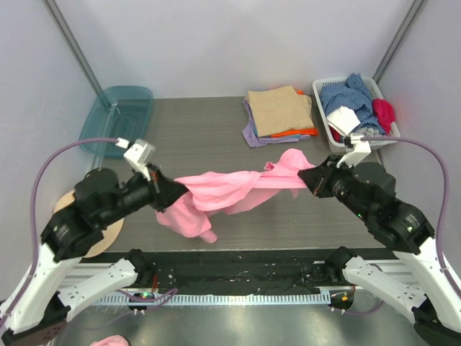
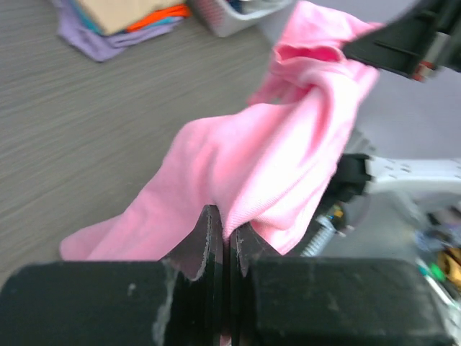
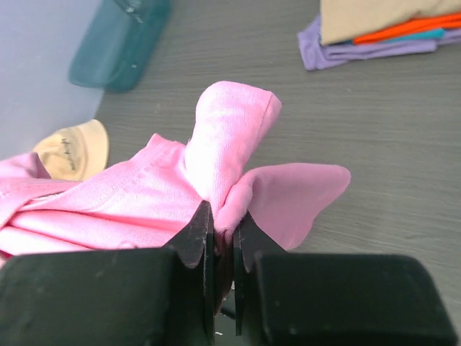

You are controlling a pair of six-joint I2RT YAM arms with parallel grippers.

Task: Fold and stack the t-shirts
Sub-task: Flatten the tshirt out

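Note:
A bright pink t-shirt [image 1: 230, 189] hangs bunched between my two grippers above the middle of the table, part of it drooping at the left [image 1: 189, 220]. My left gripper [image 1: 175, 193] is shut on its left end, the cloth pinched between the fingers [image 2: 229, 229]. My right gripper [image 1: 302, 176] is shut on the right end, where pink folds [image 3: 230, 162] bulge out of the jaws. A stack of folded t-shirts [image 1: 281, 115], tan on top with orange and lilac edges beneath, lies at the back right. The same stack shows in the right wrist view [image 3: 374, 29].
A white basket [image 1: 320, 94] of mixed clothes stands at the back right beside the stack. A teal bin [image 1: 117, 119] sits at the back left. A tan cap [image 1: 108, 232] lies under the left arm, also in the right wrist view [image 3: 72, 150]. More pink cloth [image 1: 108, 340] shows below the table edge.

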